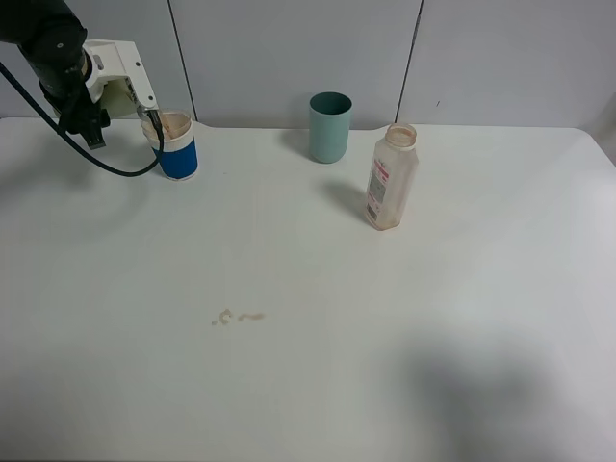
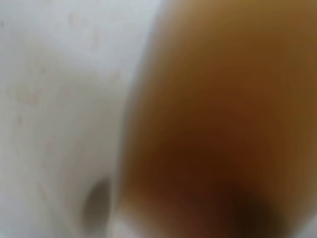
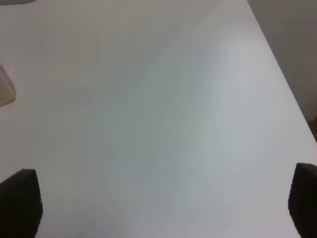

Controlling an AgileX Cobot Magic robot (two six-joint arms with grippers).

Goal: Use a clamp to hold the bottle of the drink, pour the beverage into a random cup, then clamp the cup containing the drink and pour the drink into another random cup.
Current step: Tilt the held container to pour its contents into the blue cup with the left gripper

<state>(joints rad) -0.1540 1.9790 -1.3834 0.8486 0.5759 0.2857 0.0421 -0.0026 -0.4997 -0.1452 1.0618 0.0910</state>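
left pincer (image 1: 149, 116) clamped on tipped yellow-green cup (image 1: 152, 135) | light, thin, slick; hold mid-wall gently | right pincer (image 3: 163, 203) apart

The bottle (image 1: 390, 181) stands upright right of centre, neck open, red-and-white label on its side, only a brownish tint near its base. Far back on the left, the blue cup (image 1: 179, 156) with the white band stands upright. The left gripper (image 1: 154, 122), closed, holds the pale cup (image 1: 150, 136) tipped at its rim. Close up, the brown drink (image 2: 213, 124) is a blur.
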